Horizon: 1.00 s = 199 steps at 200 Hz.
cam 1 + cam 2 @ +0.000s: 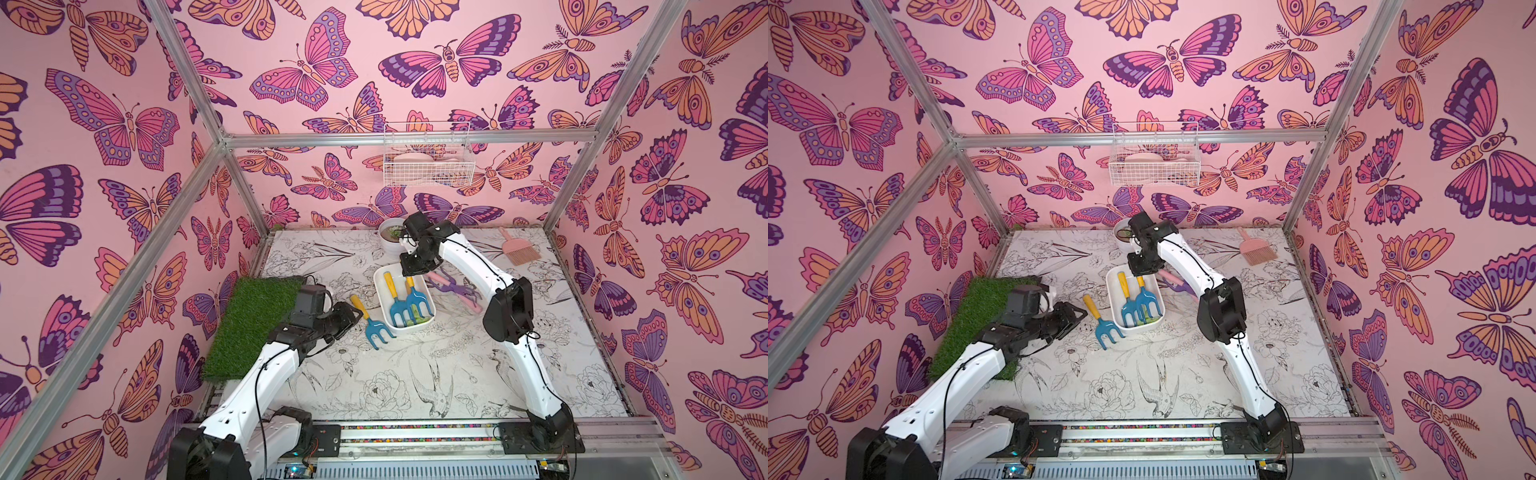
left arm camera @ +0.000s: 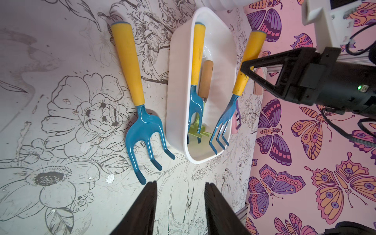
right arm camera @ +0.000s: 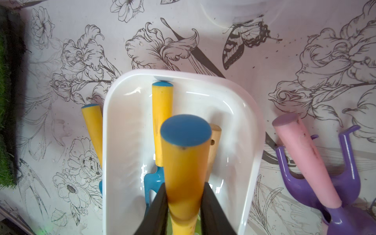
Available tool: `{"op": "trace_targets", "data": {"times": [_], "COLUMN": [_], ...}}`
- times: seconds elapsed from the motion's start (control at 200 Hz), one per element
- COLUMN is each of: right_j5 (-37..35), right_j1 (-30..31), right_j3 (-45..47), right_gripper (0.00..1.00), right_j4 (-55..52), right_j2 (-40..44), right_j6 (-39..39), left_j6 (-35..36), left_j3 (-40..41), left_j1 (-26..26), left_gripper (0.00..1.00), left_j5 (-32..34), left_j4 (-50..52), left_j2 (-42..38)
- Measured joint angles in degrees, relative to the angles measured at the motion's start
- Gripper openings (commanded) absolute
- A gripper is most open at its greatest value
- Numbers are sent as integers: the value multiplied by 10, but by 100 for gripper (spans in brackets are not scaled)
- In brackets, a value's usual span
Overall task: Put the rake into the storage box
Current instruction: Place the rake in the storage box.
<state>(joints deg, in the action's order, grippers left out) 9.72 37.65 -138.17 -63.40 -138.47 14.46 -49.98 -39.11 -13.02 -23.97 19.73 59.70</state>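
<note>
The storage box (image 1: 377,286) (image 1: 1109,291) is a shallow white tub in the middle of the table. My right gripper (image 1: 409,274) (image 3: 186,195) is shut on the yellow handle of a blue-tined rake (image 1: 415,299) (image 2: 223,122) (image 3: 185,154). That rake is tilted, with its tines down inside the box and its handle raised over the far rim. A second matching rake (image 1: 395,303) (image 2: 196,61) lies flat in the box. A third (image 1: 370,322) (image 2: 130,67) lies on the table just left of the box. My left gripper (image 1: 353,313) (image 2: 181,184) is open and empty, near that rake's tines.
A wooden-handled tool (image 2: 205,79) with a green head also lies in the box. A purple fork with a pink handle (image 1: 453,286) (image 3: 305,162) lies right of it. Around stand a white pot (image 1: 390,239), pink brush (image 1: 519,247), grass mat (image 1: 249,324) and wall wire basket (image 1: 428,160).
</note>
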Motion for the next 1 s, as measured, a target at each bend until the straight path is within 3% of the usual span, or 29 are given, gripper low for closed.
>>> {"op": "trace_targets", "data": {"times": [0.19, 0.701, 0.996], "right_j5": [-1, -22, -47], "right_j1": [0, 1, 1], "right_j3": [23, 32, 57], "right_gripper": [3, 54, 56], "right_j4": [13, 13, 13], "right_j2": [0, -7, 33], "right_j6": [3, 1, -2], "left_j6": [0, 0, 14], "left_j3": [8, 10, -16], "left_j1": [7, 7, 7], "left_gripper": [44, 45, 43], "left_j5": [-2, 15, 63], "left_j4": [0, 15, 72], "left_j2": [0, 0, 16]}}
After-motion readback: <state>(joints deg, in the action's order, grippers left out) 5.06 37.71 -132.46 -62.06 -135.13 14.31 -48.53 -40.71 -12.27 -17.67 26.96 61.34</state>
